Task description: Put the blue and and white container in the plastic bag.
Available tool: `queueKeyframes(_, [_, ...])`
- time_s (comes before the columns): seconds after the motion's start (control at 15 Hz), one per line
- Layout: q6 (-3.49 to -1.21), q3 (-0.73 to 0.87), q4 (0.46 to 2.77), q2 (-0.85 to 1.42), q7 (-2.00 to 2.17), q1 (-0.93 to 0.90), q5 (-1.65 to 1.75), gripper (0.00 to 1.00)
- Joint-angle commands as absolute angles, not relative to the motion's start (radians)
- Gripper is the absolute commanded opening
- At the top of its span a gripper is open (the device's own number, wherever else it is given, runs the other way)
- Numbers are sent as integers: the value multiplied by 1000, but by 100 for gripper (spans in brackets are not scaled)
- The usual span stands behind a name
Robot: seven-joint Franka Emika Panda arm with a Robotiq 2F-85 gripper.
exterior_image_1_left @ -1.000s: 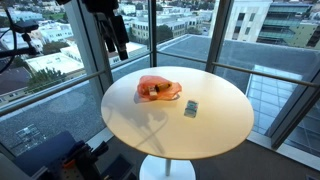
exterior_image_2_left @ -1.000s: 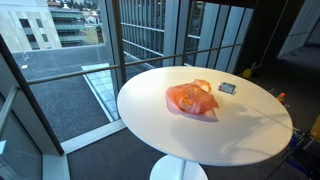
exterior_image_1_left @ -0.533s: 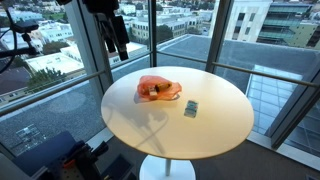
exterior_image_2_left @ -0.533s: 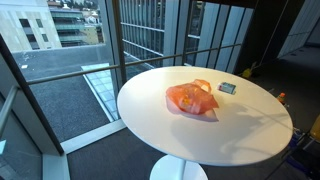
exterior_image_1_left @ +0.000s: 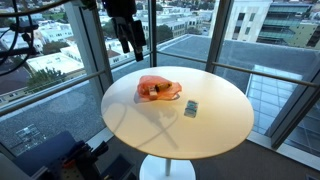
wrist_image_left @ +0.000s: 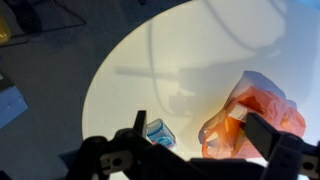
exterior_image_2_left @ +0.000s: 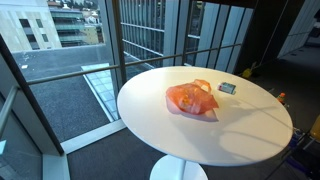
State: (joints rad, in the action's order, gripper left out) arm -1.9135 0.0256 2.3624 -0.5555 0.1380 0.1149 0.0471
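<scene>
Fingers (wrist_image_left: pixel 138 128) of the black Robotiq gripper (wrist_image_left: pixel 200 140) are standing wide apart, gripping nothing. In an exterior view the gripper (exterior_image_1_left: pixel 127 32) is hanging high above the far left edge of the round white table (exterior_image_1_left: pixel 215 135), well apart from everything lying on it. The small blue and white container (exterior_image_1_left: pixel 190 108) is resting flat on the tabletop, below the gripper and off to its right, nearer to the viewer. It is sitting just right of the crumpled orange plastic bag (exterior_image_1_left: pixel 158 89), close to it but not touching. In the exterior view from the opposite side, the container (exterior_image_2_left: pixel 227 88) is lying to the far right of the bag (exterior_image_2_left: pixel 192 99), with bare table between them; the gripper is out of that picture. Looking down through the wrist view, the container (wrist_image_left: pixel 158 133) is showing just inside the left finger, while the bag (wrist_image_left: pixel 255 115) is spreading under the right finger. Tall glass walls (exterior_image_1_left: pixel 60 60) are enclosing the table.
</scene>
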Motion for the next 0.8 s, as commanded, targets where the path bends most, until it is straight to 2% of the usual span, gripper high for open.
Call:
queueKeyframes(0.0, [-1938, 39, 2255, -401, 162, 119, 36, 100])
queueKeyframes(0.73, [-1922, 85, 2004, -23, 171, 113, -36, 100])
